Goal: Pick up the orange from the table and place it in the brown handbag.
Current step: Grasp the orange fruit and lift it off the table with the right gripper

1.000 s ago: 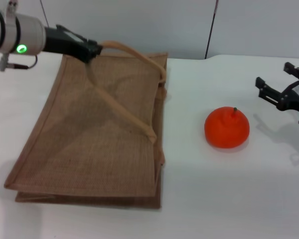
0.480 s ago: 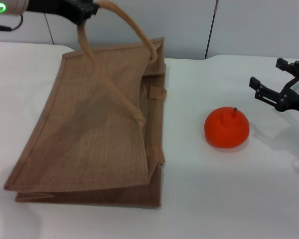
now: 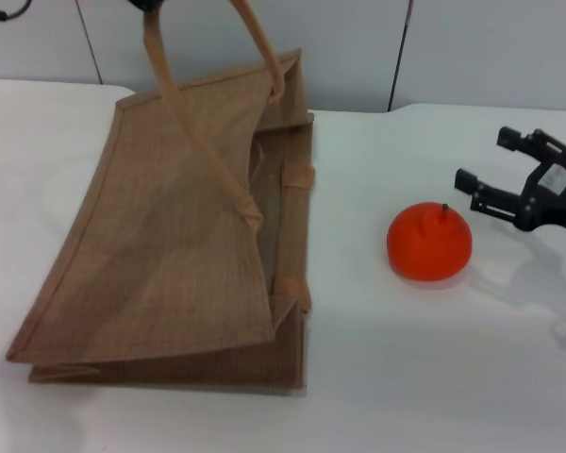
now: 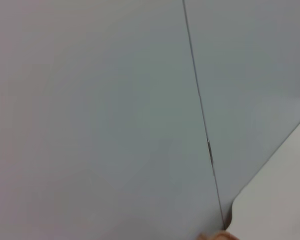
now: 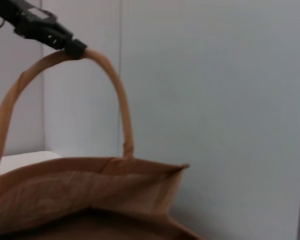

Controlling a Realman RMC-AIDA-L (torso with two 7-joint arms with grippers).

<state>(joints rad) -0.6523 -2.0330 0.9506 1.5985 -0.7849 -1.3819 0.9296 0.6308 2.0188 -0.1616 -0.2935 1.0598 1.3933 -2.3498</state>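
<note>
1. Right tool (image 3: pixel 495 170): fingers spread wide, holding nothing, just right of the orange (image 3: pixel 429 242), not touching it.
2. Left tool (image 5: pixel 72 47): in the right wrist view it is clamped on the top of one bag handle (image 5: pixel 112 85), holding the loop up. In the head view it is almost out of view at the top edge.
3. Orange: sits on the white bench (image 3: pixel 434 377), stem up, well apart from the bag, on its right.
4. Bag (image 3: pixel 160 255): lies on the bench, upper panel raised by the held handle, mouth gaping toward the orange.
5. Left wrist view: only grey wall panels and a bench corner.
</note>
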